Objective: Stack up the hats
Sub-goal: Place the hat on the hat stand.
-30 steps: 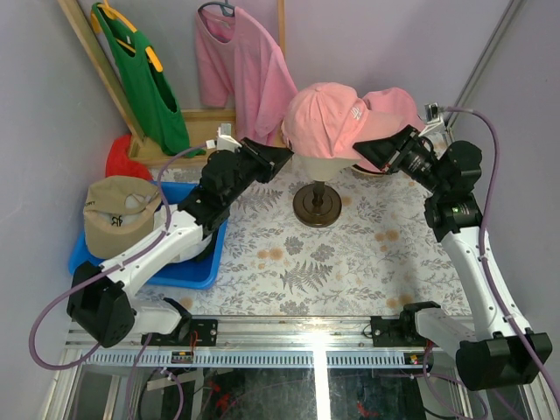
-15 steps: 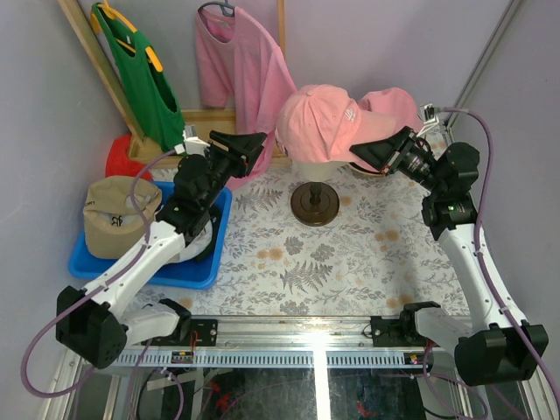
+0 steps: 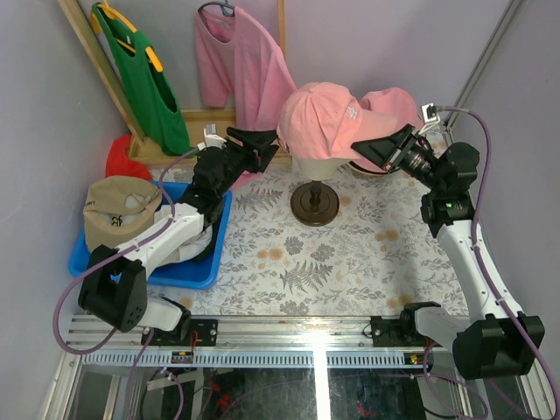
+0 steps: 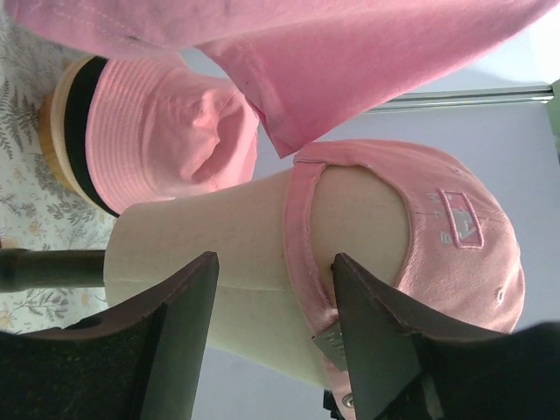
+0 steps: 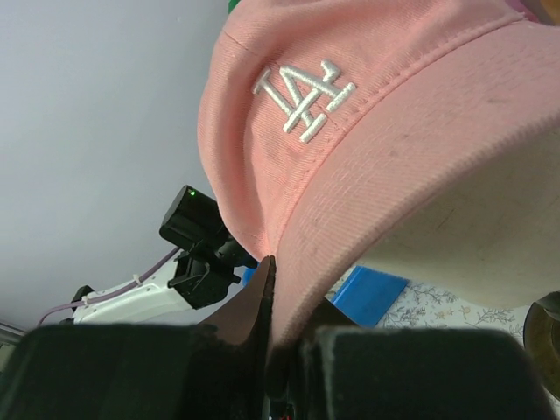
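1. Since a second ago, the left gripper (image 3: 265,145) has drawn back from the rear of the pink cap (image 3: 319,118) and moved in again, with its fingers parted. The right gripper (image 3: 386,150) keeps its place at the brim.
2. Left fingers (image 4: 188,306): open and holding nothing. In the left wrist view the gap between them frames the head (image 4: 219,236) and the rear edge of the pink cap (image 4: 437,227). Neither finger touches either one.
3. Right fingers (image 5: 262,297): closed on the brim of the pink cap (image 5: 350,114), near its edge. The brim runs down into the clamp in the right wrist view.
4. The pink cap sits on the head (image 3: 325,168), crown up, with the brim pointing to the right. Its white logo faces the right arm.
5. The head stands on a post with a round dark base (image 3: 315,206), on the floral worktop (image 3: 350,254) between the two arms.
6. The bucket hat (image 3: 394,103) lies behind the brim at the far right of the worktop. The left wrist view shows the bucket hat (image 4: 166,131) resting on a tan and black item. What that item is cannot be told.
7. The tan cap (image 3: 118,214) lies in the blue tray (image 3: 201,271) at the left edge of the worktop, well apart from the head.
8. A pink shirt (image 3: 245,66) hangs on the rear wall, just behind the left gripper.
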